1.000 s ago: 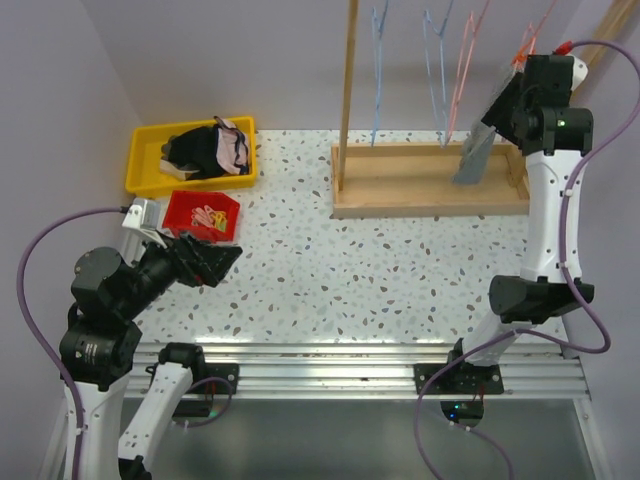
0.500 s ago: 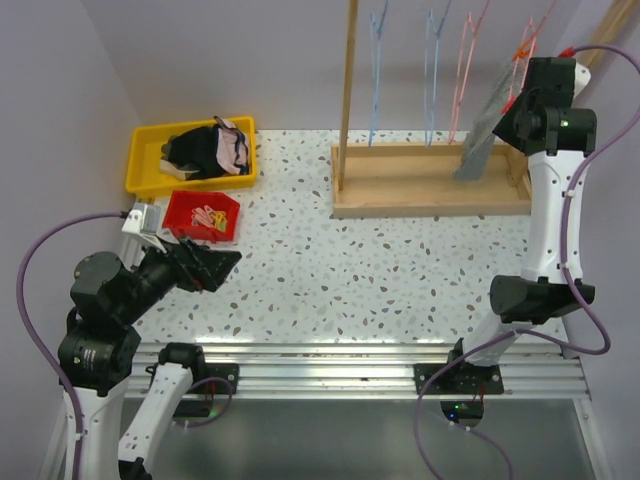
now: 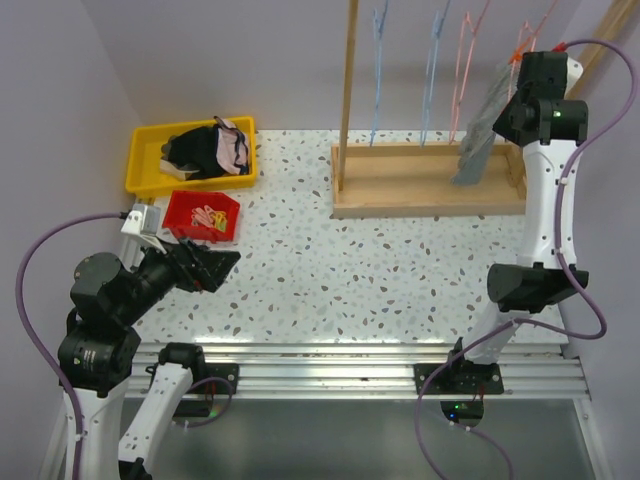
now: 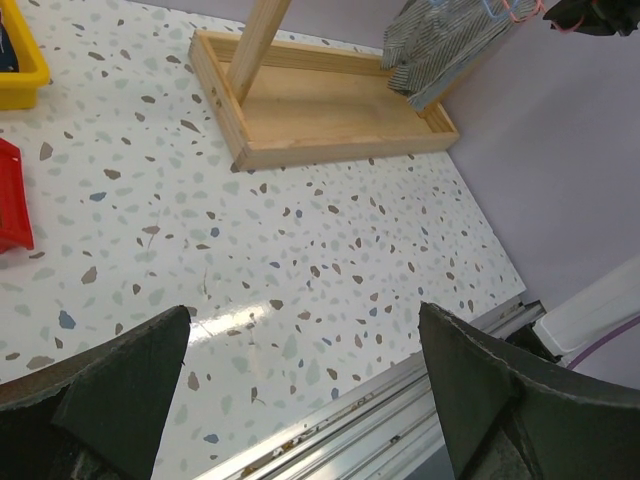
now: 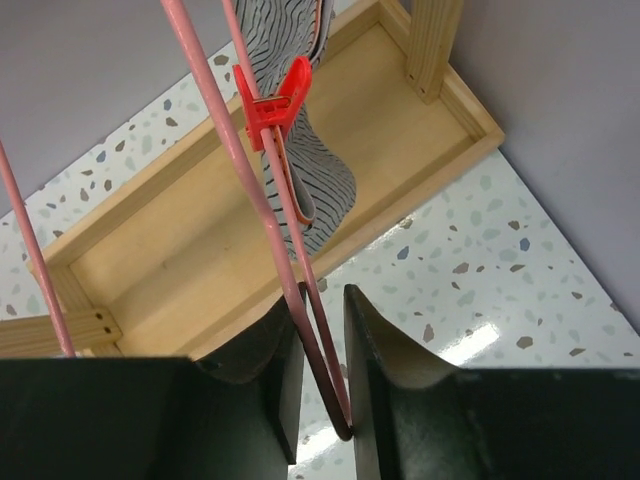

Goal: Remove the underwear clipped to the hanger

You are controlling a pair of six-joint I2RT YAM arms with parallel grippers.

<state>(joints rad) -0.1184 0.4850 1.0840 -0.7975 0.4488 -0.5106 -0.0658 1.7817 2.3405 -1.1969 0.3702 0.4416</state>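
Speckled white terrazzo tabletop (image 3: 330,270), lilac walls on three sides. Grey finely striped briefs (image 5: 300,170) hang at far right, fixed by a small red plastic clip (image 5: 275,98) to one leg of a thin pink hanger (image 5: 215,100); the fabric drapes down into the shallow wooden rack base (image 3: 430,208), close to its right end. Right gripper (image 5: 323,295) is raised beside the briefs, jaws drawn nearly together on the hanger's narrow lower loop. The loop does not fill the gap between the fingers and is not yet pinched on both sides. The clip sits higher up the hanger, apart from the fingers. Tall wooden upright post (image 3: 348,90) rises from the left end of the rack base; two pale blue hangers (image 3: 378,70) hang between post and pink hanger. Pale pink briefs with dark trim (image 3: 233,148) lie well away at far left, in a yellow plastic bin (image 3: 140,165), resting against a heap of black clothing (image 3: 190,148). Small red tray (image 3: 180,208), just near of the bin, holds loose pale clips, too small to count. Left gripper (image 4: 305,315) hovers high over the near left of the tabletop, jaws spread wide, nothing between them, pointed across the table toward the rack.
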